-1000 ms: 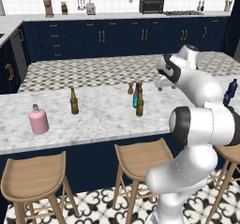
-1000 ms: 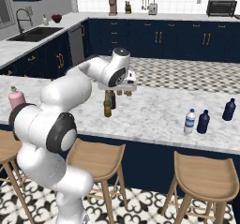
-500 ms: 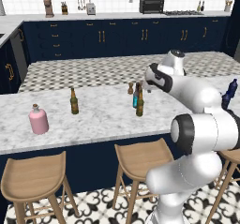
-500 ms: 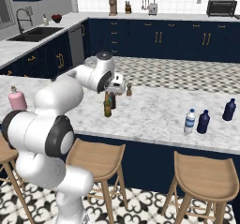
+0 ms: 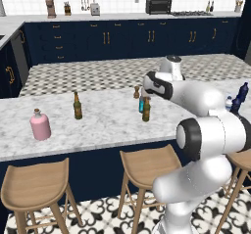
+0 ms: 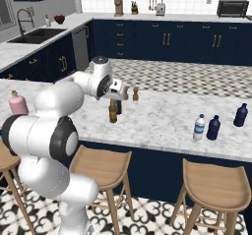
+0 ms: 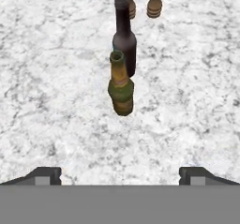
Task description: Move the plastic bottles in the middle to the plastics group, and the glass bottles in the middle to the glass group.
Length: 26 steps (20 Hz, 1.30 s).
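Fingers (image 7: 119, 176) spread wide, released, above upright brown beer bottle (image 7: 121, 85) on counter (image 7: 56, 101).

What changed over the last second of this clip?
The gripper swung left across the counter and now hangs open above the middle brown bottle, holding nothing. The bottles, including the water bottle and the pink bottle, stayed put.
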Motion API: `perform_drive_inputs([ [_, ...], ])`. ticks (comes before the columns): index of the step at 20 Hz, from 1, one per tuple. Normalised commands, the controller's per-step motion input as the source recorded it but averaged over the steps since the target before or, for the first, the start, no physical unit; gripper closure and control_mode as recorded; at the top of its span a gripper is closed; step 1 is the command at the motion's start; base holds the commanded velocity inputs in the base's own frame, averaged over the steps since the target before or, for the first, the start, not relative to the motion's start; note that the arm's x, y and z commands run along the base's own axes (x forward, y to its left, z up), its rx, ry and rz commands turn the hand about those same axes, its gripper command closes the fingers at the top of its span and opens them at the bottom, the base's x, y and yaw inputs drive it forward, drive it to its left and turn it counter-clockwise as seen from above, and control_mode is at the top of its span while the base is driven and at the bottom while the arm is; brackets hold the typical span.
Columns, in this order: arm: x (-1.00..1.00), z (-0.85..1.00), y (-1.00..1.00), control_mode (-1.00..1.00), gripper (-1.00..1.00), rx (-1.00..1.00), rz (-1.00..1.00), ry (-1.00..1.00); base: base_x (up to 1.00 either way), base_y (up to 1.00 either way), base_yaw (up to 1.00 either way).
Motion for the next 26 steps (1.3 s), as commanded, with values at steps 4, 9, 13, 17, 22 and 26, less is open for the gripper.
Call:
perform_drive_inputs([
  [4, 0.14, -0.07, 0.09, -1.0, -1.0, 0.0, 0.02, -0.02, 0.0, 0.0, 0.0],
  [9, 0.55, -0.18, 0.08, -1.0, -1.0, -0.01, 0.0, -0.02, 0.0, 0.0, 0.0],
  [13, 0.56, -0.25, 0.14, -1.0, -1.0, 0.0, 0.0, -0.01, 0.0, 0.0, 0.0],
  [17, 0.09, -0.28, 0.0, -1.0, -1.0, 0.0, 0.0, -0.06, 0.0, 0.0, 0.0],
  [22, 0.09, -0.15, -0.02, -1.0, -1.0, -0.01, 0.0, -0.01, 0.0, 0.0, 0.0],
  [26, 0.0, -0.03, -0.21, -1.0, -1.0, 0.0, 0.02, 0.0, 0.0, 0.0, 0.0],
])
